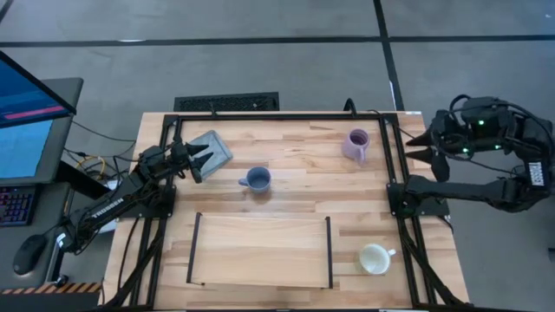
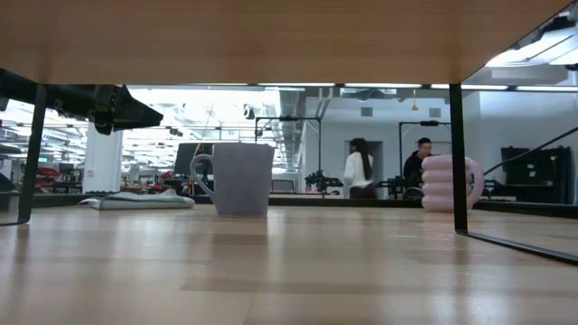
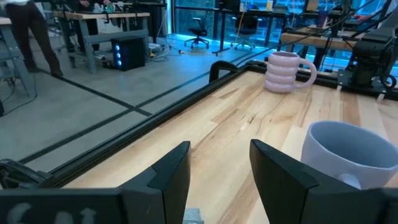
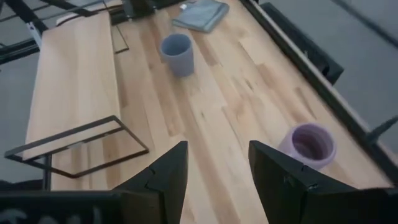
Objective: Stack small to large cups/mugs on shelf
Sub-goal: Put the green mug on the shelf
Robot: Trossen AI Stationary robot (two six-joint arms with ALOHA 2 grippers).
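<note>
1. We see the low rectangular light-wood shelf [image 1: 260,251] with thin black bars at its short ends sitting at the near middle of the wooden table [image 1: 295,143]; nothing stands on it.
2. The small blue handled mug [image 1: 257,179] stands upright on the table just beyond the shelf.
3. The lilac-purple ribbed mug [image 1: 356,144] stands upright near the table's far right edge.
4. The wider cream mug [image 1: 375,258] stands just right of the shelf.
5. Our left gripper [image 1: 203,159] hovers over the flat grey square pad [image 1: 212,149], left of the blue mug, fingers apart and holding nothing.
6. Our right gripper [image 1: 420,146] waits beyond the table's right edge, fingers wide apart, empty.
</note>
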